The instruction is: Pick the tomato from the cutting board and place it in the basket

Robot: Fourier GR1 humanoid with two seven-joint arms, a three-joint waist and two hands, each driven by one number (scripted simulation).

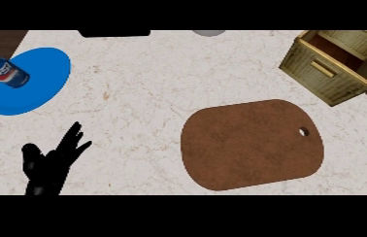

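On the cutting board (251, 144) no tomato is seen, nor in the basket (307, 76) beyond its far right corner. Only the left hand (44, 167) is shown, fingers spread, holding nothing, at the table's (143, 95) lower left, well apart from both.

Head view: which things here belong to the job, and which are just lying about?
Job: cutting board, bare, no tomato in sight; basket, top right; left hand, open, resting lower left.
Lying about: blue plate with a can on it; dark thing and grey thing at the top edge.
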